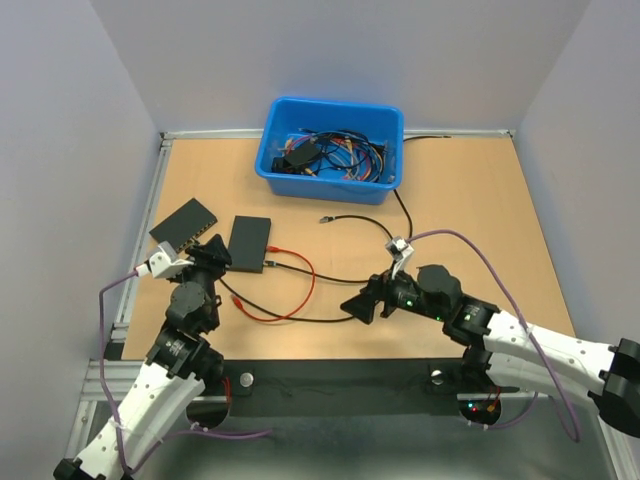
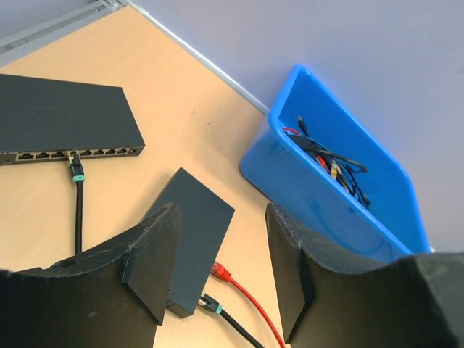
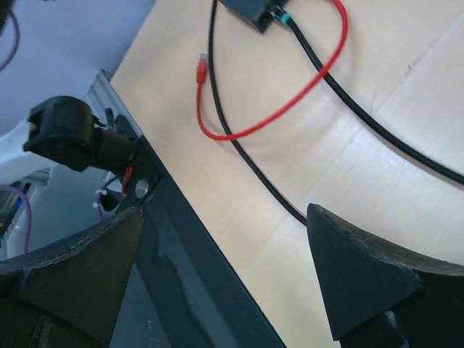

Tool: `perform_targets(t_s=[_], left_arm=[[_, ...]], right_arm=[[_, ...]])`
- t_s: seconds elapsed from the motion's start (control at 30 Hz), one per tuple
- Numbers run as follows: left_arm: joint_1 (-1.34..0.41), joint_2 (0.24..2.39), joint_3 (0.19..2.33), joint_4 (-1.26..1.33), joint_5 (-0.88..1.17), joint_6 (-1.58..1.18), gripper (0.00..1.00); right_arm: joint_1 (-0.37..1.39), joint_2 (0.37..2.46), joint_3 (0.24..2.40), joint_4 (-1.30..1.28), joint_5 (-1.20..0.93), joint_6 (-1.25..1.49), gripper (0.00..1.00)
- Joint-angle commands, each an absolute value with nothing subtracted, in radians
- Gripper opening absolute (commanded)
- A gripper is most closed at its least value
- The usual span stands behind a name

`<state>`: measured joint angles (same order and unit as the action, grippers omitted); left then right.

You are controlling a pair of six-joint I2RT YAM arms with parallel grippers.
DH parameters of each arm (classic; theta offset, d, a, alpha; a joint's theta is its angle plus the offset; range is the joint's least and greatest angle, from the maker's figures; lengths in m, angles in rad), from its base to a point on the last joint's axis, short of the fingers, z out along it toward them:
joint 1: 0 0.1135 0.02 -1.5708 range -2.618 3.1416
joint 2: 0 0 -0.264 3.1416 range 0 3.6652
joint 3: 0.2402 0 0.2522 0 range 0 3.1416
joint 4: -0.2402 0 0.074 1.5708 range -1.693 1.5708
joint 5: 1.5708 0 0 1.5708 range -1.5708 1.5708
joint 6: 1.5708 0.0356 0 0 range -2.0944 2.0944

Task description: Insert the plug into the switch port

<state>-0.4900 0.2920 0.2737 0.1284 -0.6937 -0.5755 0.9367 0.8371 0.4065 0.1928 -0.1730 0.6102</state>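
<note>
- The plug (image 3: 201, 67), the red-booted free end of the thin red cable (image 1: 305, 285), is lying loose on the desk (image 1: 480, 200). It's in front of the small switch (image 1: 250, 243), nearer the left arm. Nothing's holding it.
- The cable's other end (image 2: 221, 272) sits right against the small switch's edge, next to a teal-booted black lead (image 2: 209, 305). We can't tell if it's actually seated.
- The right gripper (image 3: 224, 210) is spread wide and empty, hanging over the desk with the plug in its camera's view. We figure it's lining up for the pick.
- The left gripper (image 2: 222, 217) is also apart with nothing in it, parked above the small switch, probably to steady it.
- The big switch (image 2: 58, 119) is further left with its port row showing and one black lead plugged in.
- What's in the way: a black cable (image 3: 239, 156) runs just beside the plug and crosses the red loop, so a grab could snag it.
- The blue bin (image 1: 275, 175) of spare cables is well apart at the back.
</note>
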Motion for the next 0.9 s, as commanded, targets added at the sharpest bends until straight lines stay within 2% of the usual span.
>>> perform_targets(t_s=[0.0,0.43,0.87], left_arm=[[-0.492,0.232,0.247,0.137,-0.73,-0.546,0.62],[-0.492,0.201,0.233,0.14,-0.732,-0.545,0.62],[-0.494,0.193,0.227,0.141,-0.73,-0.545,0.61]], right_arm=[[0.94,0.819,0.367,0.199,-0.138,0.635,1.0],[0.94,0.744,0.268,0.213,-0.057,0.669,1.0],[0.94,0.773,0.267,0.221,-0.06,0.67,1.0]])
